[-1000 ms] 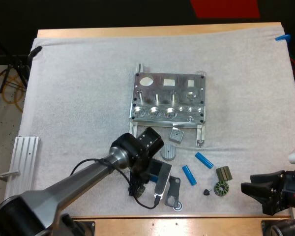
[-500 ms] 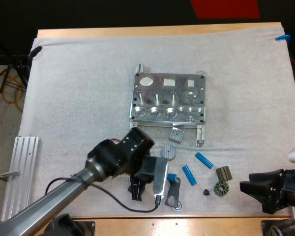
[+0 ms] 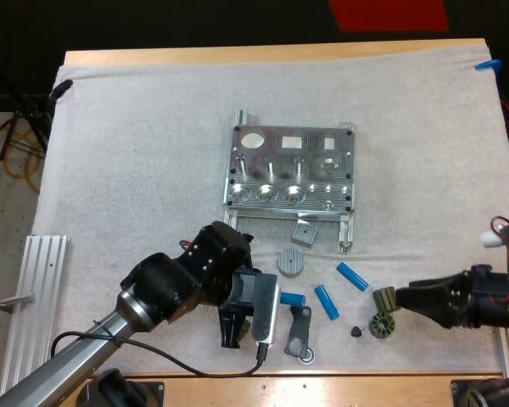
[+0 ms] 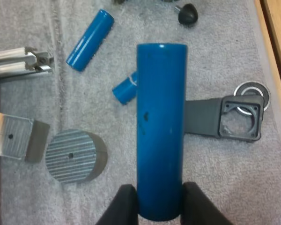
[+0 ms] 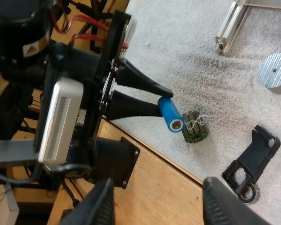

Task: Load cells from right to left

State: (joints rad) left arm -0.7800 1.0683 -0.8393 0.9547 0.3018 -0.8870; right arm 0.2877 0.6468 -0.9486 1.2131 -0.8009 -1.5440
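Left end effector point(image 4: 160, 200): clamped on 1 blue cell point(image 4: 161, 126). The black fingers point(image 4: 124, 208) press its base from both sides, and the cell projects straight out past the tips, clear of the white mat point(image 3: 136, 153). Beneath the held cell a second cell point(image 4: 125, 89) lies flat, partly hidden by it. A third cell point(image 4: 90, 40) lies flat a little further out, near the fixture's protruding rail. On the near side of the held cell lies a dark bracket point(image 3: 299, 329) with a bearing ring point(image 3: 306, 356) at its end. On the far side sit a ribbed round disc point(image 3: 291, 262) and, beyond that, a square metal block point(image 3: 304, 231). Right end effector point(image 3: 405, 298): the right wrist view shows its fingers set wide, gripping nothing. It sits high over the right side of the mat, tips well clear of a dark block point(image 3: 387, 298). A dark stator ring point(image 3: 379, 325) and a black knob point(image 3: 356, 331) lie close by, between this end effector and the 2 loose cells. The metal fixture point(image 3: 293, 170) sits mid-mat, on the far side of the loose parts and well apart from the held cell. A ribbed aluminium rail point(image 3: 38, 288) lies at the mat's left edge. The mat covers the wooden counter point(image 3: 263, 55).
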